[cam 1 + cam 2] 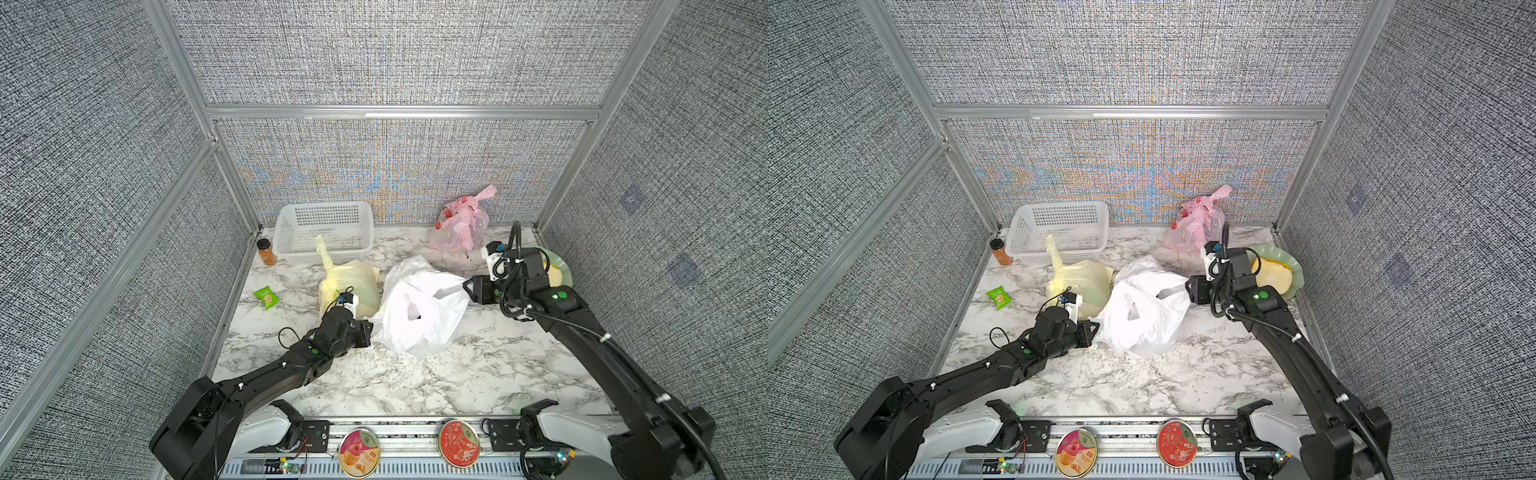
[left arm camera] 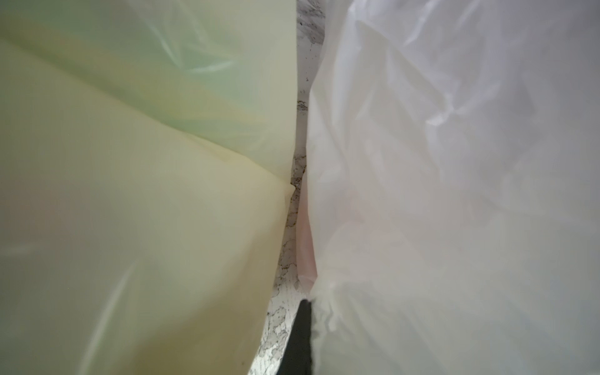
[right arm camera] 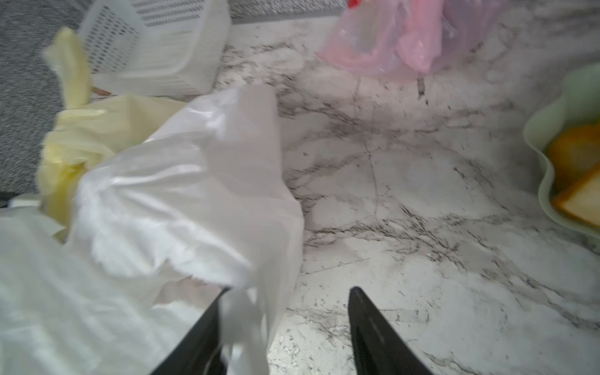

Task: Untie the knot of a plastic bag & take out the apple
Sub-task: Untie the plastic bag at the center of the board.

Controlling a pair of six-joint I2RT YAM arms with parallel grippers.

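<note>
Mid-table on the marble table (image 1: 415,386): a crumpled white bag (image 1: 432,328), a handle cut-out showing on its upper face. Left gripper (image 1: 371,328) at the bag's near-left corner, jaws pressed together and pinching a gathered fold of the white film; in the left wrist view only one dark finger (image 2: 302,337) visible against that film. Right gripper (image 3: 287,292) at the bag's right edge, jaws spread, loose white plastic draped against one finger and not pinched. Apple hidden in every view; holding bag impossible to tell, apart from a faint pink tinge behind the white film in the left wrist view. Touching the white bag on its left: a yellow bag (image 1: 357,282), top twisted into an upright tail, something pale green showing through its wall. Far left, by the back wall: a white slotted basket (image 1: 324,226), with an orange-filled spice jar (image 1: 266,251) just beside it and a green sachet (image 1: 266,297) nearer. Far right: a knotted pink bag (image 1: 459,230) with red-and-white packaging inside. Right edge, partly behind the right arm: a pale green plate (image 3: 552,130) bearing orange-crusted, bread-like slices. On the near rail: two round printed lids, pink (image 1: 359,453) and red (image 1: 459,442).
</note>
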